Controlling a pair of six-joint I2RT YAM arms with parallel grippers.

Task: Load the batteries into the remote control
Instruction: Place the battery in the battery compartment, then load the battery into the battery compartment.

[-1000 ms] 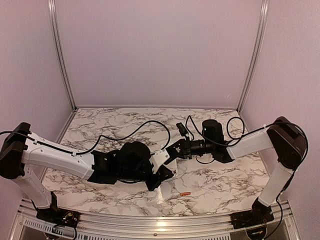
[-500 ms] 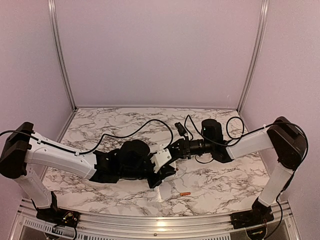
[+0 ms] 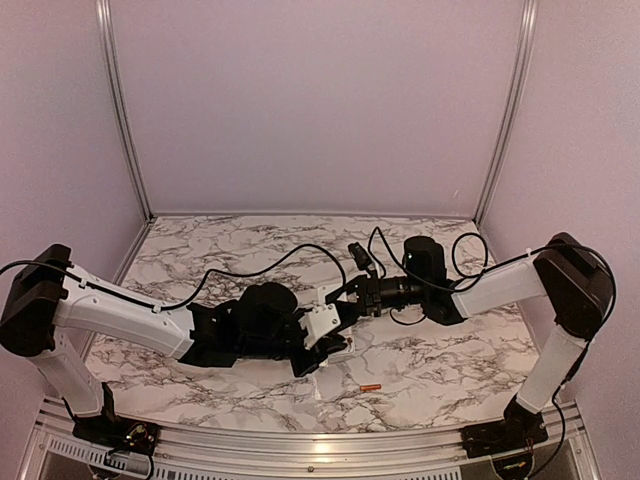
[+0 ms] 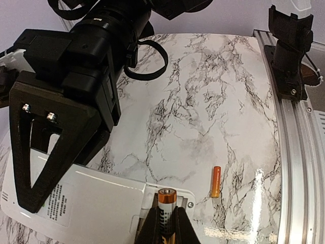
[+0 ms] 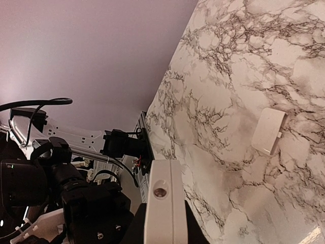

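Left claw (image 4: 166, 227) is clamped on the gold battery (image 4: 166, 199), whose dark-ringed end points at the notched edge of the remote control (image 4: 96, 203), right beside it; right claw (image 5: 162, 233) is closed on the white remote control, gripping it by its sides; orange-red battery (image 4: 216, 181) lies loose on the marbled surface (image 4: 213, 101), near the remote's corner but apart from it; a small white cover piece (image 5: 269, 131) lies flat on the surface, well away.

Marble table (image 3: 440, 365), orange battery (image 4: 216, 181) (lying flat), white cover (image 5: 268, 131)
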